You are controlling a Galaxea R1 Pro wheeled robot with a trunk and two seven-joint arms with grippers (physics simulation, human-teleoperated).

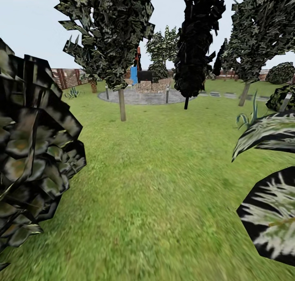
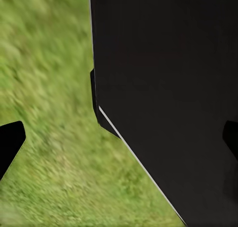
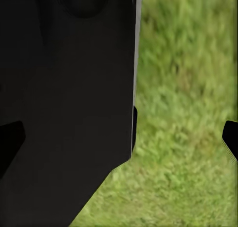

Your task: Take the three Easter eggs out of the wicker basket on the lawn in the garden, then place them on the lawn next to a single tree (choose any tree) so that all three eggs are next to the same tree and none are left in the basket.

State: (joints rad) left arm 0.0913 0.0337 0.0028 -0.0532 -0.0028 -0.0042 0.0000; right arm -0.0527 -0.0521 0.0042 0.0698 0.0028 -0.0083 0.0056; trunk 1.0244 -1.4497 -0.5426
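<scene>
Mottled green grass of the wide flat lawn (image 1: 155, 190) runs across the head view from the near edge up to a round grey paved patio (image 1: 141, 96) at its far edge, under a pale sky. On the lawn's far left part stands the tree with a straight upright pale grey-tan trunk (image 1: 121, 104) and a jagged dark green-grey crown; well apart from it, toward the far middle, rises an all-black tree with a thin black trunk (image 1: 187, 102), and at the far right a leaning pale-trunk tree (image 1: 244, 94). A brown horizontal-slat wooden fence (image 1: 67, 78) closes the garden at the far left. Beyond the patio show a blue upright panel (image 1: 134, 74) and a dark box beside it, too small to make out. Close to the camera, a dark leafy bush (image 1: 32, 149) covers the left side, and striped white-and-black leaves (image 1: 266, 170) reach in from the right. In the left wrist view, blurred grass lies beside a large flat black body of the robot (image 2: 168, 88); the black fingertips (image 2: 10, 142) of the left tool (image 2: 119, 140) sit at opposite edges of the picture, spread wide apart with nothing between them but grass and that black body. In the right wrist view, the same black body (image 3: 64, 103) stands next to blurred grass, and the right tool (image 3: 119, 137) likewise has its dark fingertips (image 3: 230, 135) far apart, gripping nothing.
</scene>
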